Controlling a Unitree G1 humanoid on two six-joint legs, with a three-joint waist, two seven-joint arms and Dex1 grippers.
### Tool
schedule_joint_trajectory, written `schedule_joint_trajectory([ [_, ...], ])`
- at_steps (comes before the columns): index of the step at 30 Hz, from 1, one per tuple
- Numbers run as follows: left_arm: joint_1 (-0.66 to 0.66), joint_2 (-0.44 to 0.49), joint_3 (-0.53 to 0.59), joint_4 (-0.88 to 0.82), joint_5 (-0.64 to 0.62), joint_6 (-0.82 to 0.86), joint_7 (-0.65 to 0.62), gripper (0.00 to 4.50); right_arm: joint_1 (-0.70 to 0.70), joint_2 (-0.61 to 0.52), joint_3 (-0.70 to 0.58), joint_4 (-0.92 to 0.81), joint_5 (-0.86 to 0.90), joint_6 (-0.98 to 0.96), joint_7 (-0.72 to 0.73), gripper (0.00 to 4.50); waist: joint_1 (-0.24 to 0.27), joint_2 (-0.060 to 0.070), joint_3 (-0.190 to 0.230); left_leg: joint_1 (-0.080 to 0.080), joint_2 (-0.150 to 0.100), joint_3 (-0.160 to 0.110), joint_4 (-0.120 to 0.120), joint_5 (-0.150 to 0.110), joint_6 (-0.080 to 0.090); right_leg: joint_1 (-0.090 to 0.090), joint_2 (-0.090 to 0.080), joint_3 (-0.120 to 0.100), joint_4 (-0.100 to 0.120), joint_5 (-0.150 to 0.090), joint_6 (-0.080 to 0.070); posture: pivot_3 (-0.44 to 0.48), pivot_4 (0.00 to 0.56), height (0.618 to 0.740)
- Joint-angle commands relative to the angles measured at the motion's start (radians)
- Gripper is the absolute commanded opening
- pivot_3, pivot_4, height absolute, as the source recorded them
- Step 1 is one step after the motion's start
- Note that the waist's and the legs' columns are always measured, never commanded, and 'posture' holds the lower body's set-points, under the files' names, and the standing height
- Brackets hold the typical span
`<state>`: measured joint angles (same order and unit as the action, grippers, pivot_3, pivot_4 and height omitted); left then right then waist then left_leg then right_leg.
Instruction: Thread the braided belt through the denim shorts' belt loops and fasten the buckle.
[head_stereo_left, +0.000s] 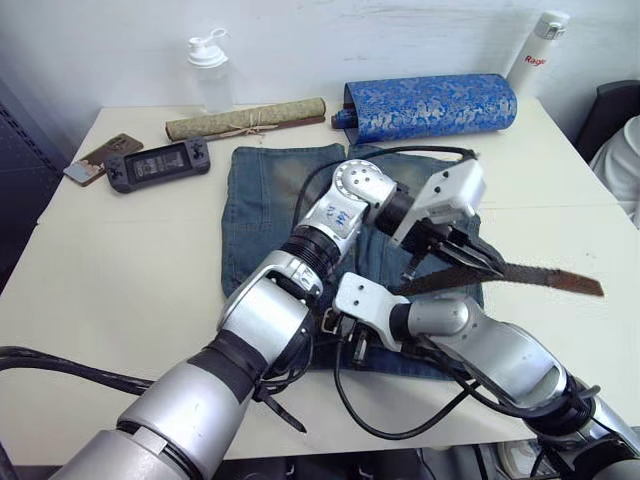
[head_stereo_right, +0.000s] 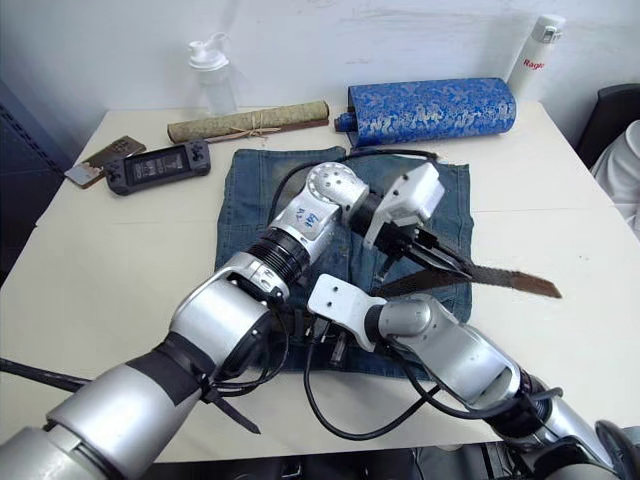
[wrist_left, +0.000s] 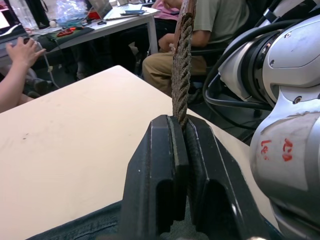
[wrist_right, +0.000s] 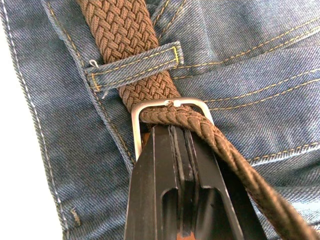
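A: Where do we have the braided belt (head_stereo_left: 545, 275)?
B: Our left gripper (wrist_left: 181, 165) is clamped on it, the strap pinched between both fingers and running on toward three o'clock, its free end out past the edge of the denim shorts (head_stereo_left: 262, 195) over the table (head_stereo_left: 120, 270).
A: And the other end?
B: Our right gripper (wrist_right: 177, 150), fingers together, sits right at the buckle (wrist_right: 170, 106); whether it grips anything we cannot tell. The belt passes through the silver frame, and beyond it lies under one of the belt loops (wrist_right: 135, 66) on the waistband.
A: The shorts themselves?
B: Flat at table centre, waistband at six o'clock.
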<state>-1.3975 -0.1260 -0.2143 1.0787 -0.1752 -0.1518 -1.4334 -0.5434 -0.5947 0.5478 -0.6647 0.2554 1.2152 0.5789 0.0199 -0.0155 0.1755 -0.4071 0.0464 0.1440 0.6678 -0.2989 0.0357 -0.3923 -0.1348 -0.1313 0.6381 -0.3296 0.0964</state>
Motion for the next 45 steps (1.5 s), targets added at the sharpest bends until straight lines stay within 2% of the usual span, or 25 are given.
schedule_joint_trajectory([
  [1, 0.051, 0.102, 0.098, -0.132, -0.018, -0.064, 0.126, 0.00, 0.055, 0.015, 0.066, 0.096, -0.014, 0.002, -0.021, 0.02, -0.007, 0.000, 0.000, 0.000, 0.000, 0.000, 0.000, 0.000, 0.000, 0.000, 0.000, 0.000, 0.000, 0.000, 0.000, 0.000, 0.150, 0.717],
  [5, 0.211, 0.248, 0.132, -0.270, 0.028, -0.066, 0.253, 0.00, 0.059, 0.045, -0.002, 0.102, -0.029, -0.024, -0.052, 0.02, -0.021, 0.000, 0.000, 0.000, 0.001, 0.000, -0.001, 0.003, -0.005, 0.000, 0.000, 0.000, 0.001, 0.000, 0.000, 0.000, 0.150, 0.717],
  [10, 0.503, 0.390, 0.201, -0.629, 0.078, 0.002, 0.431, 0.00, 0.094, 0.075, -0.159, 0.031, -0.009, -0.028, -0.087, 0.02, -0.025, 0.001, 0.000, 0.000, 0.001, 0.000, -0.001, 0.005, -0.008, 0.000, 0.000, 0.000, 0.001, 0.000, 0.000, 0.000, 0.150, 0.717],
  [14, 0.718, 0.431, 0.236, -0.910, 0.109, 0.077, 0.515, 0.00, 0.127, 0.123, -0.312, -0.065, 0.030, -0.002, -0.102, 0.02, -0.022, 0.000, 0.000, 0.000, 0.000, -0.001, -0.001, 0.006, -0.008, 0.000, 0.001, -0.001, 0.002, 0.000, 0.000, 0.000, 0.150, 0.717],
  [19, 0.901, 0.442, 0.269, -1.137, 0.095, 0.203, 0.610, 0.00, 0.179, 0.135, -0.433, -0.175, 0.090, 0.018, -0.079, 0.02, -0.023, 0.001, 0.001, 0.000, 0.000, 0.000, -0.001, 0.006, -0.008, 0.000, 0.000, 0.000, 0.005, 0.000, 0.000, 0.000, 0.150, 0.717],
  [24, 1.009, 0.463, 0.295, -1.269, 0.101, 0.277, 0.660, 0.00, 0.261, 0.146, -0.508, -0.270, 0.136, -0.001, -0.056, 0.02, -0.022, 0.001, 0.001, -0.003, 0.000, -0.001, -0.001, 0.006, -0.008, -0.001, 0.001, 0.000, 0.004, 0.000, 0.001, 0.000, 0.150, 0.717],
  [28, 1.122, 0.537, 0.360, -1.323, 0.109, 0.194, 0.662, 0.00, 0.413, 0.011, -0.482, -0.336, 0.103, -0.135, -0.007, 0.02, -0.024, 0.001, 0.001, -0.001, 0.001, -0.001, -0.004, 0.006, -0.009, -0.001, 0.001, 0.001, 0.000, 0.000, 0.001, 0.000, 0.150, 0.717],
  [31, 1.182, 0.560, 0.369, -1.340, 0.108, 0.149, 0.652, 0.00, 0.460, -0.045, -0.433, -0.329, 0.054, -0.232, 0.009, 0.02, -0.024, 0.001, 0.001, -0.001, 0.001, 0.000, -0.004, 0.006, -0.010, -0.001, 0.001, 0.001, 0.000, 0.000, 0.000, 0.000, 0.150, 0.717],
  [34, 1.233, 0.594, 0.341, -1.350, 0.137, 0.043, 0.641, 0.00, 0.487, -0.065, -0.394, -0.302, 0.008, -0.316, -0.001, 0.02, -0.024, 0.001, 0.001, 0.001, 0.001, 0.000, -0.005, 0.004, -0.010, 0.000, 0.001, 0.002, -0.002, 0.000, 0.000, 0.000, 0.150, 0.717],
  [38, 1.283, 0.642, 0.293, -1.364, 0.248, -0.104, 0.661, 0.00, 0.491, -0.077, -0.332, -0.266, -0.049, -0.410, -0.031, 0.02, -0.024, 0.001, 0.001, 0.001, 0.001, 0.001, -0.005, 0.004, -0.010, 0.000, 0.000, 0.002, -0.002, 0.000, 0.000, 0.000, 0.150, 0.717],
  [45, 1.312, 0.650, 0.288, -1.339, 0.266, -0.141, 0.718, 0.00, 0.458, -0.045, -0.306, -0.201, -0.117, -0.564, -0.063, 0.02, -0.022, 0.001, 0.001, 0.001, 0.003, 0.001, -0.005, 0.003, -0.011, -0.001, -0.002, 0.002, -0.002, 0.000, 0.000, 0.000, 0.150, 0.717],
])
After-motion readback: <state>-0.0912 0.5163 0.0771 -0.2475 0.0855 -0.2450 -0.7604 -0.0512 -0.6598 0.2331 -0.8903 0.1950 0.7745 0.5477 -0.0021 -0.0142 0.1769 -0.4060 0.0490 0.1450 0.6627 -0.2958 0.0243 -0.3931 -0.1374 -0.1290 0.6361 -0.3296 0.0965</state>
